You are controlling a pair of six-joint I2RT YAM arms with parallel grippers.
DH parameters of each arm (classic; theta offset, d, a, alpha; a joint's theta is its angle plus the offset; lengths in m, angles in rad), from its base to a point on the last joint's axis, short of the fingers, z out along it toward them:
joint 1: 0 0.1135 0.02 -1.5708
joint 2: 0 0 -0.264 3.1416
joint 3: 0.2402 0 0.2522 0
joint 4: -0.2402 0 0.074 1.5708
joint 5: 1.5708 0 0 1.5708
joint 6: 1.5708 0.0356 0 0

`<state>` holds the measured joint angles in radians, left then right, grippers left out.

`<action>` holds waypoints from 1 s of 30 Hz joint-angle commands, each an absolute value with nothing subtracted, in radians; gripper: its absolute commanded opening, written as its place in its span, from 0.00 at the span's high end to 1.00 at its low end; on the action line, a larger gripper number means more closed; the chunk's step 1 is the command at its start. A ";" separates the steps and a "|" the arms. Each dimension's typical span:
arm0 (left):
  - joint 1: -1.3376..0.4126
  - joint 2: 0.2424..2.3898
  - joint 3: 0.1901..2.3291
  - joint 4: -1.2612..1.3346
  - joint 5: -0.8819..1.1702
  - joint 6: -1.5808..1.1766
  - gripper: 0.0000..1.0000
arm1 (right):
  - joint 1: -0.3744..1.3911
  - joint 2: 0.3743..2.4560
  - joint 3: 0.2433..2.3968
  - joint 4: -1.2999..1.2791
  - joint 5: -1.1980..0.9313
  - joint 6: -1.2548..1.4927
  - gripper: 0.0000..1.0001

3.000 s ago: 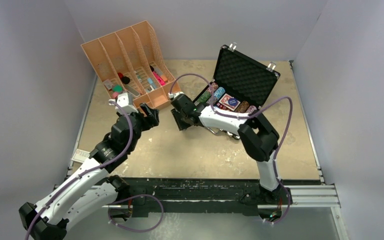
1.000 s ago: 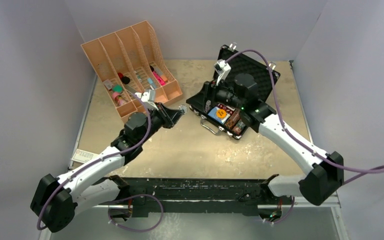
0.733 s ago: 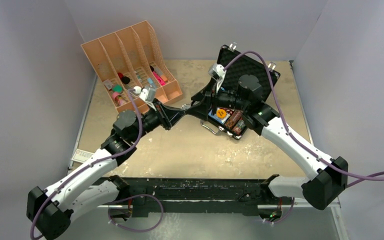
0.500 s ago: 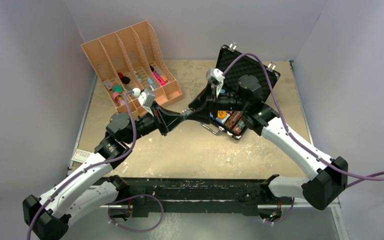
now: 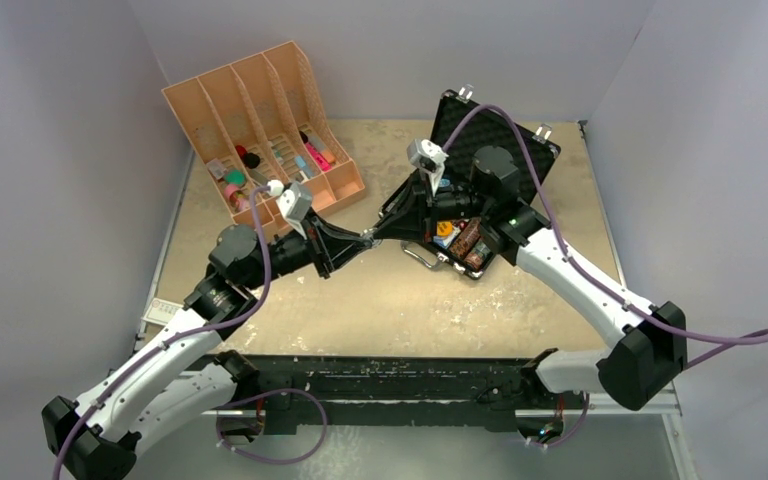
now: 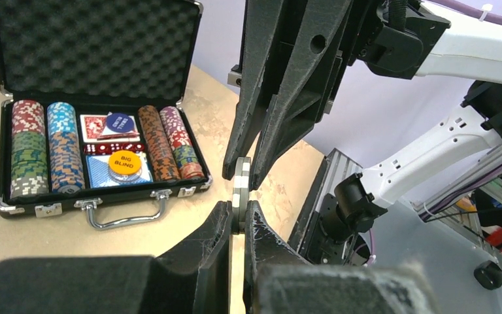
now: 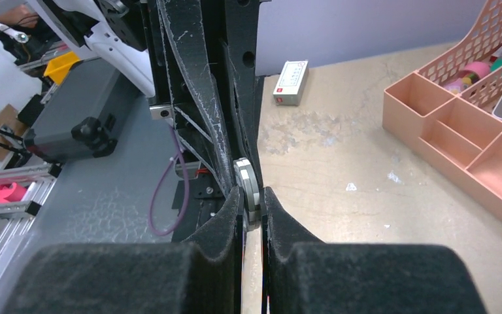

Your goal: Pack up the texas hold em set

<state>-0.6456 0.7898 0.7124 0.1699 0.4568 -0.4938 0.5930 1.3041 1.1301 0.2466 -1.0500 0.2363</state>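
Note:
A grey-and-white striped poker chip [image 5: 369, 238] hangs edge-on in the air between both arms, left of the black briefcase [image 5: 495, 150]. My left gripper [image 6: 237, 216] is shut on the chip's [image 6: 240, 190] lower edge. From the other side, my right gripper [image 7: 253, 203] is shut on the same chip [image 7: 248, 188]. The case [image 6: 98, 52] lies open on the table with foam in its lid. Inside it are rows of striped chips [image 6: 36, 147], card decks, an orange button [image 6: 124, 161] and a blue button [image 6: 119, 122]. Its silver handle [image 6: 121, 219] faces the arms.
The orange slotted desk organiser [image 5: 260, 120] stands at the back left with small items in its bins; its corner also appears in the right wrist view [image 7: 470, 137]. A small white box [image 5: 163, 311] lies at the table's left edge. Grey walls enclose the table.
My left arm has come rightward toward the case with its gripper open and closed it on the chip. My right gripper has come up from beside the case, met it and closed on the chip's other edge.

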 commanded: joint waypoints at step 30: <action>-0.643 0.727 0.778 -0.077 -0.238 -0.438 0.41 | 0.602 1.778 1.340 0.023 -0.053 0.000 1.00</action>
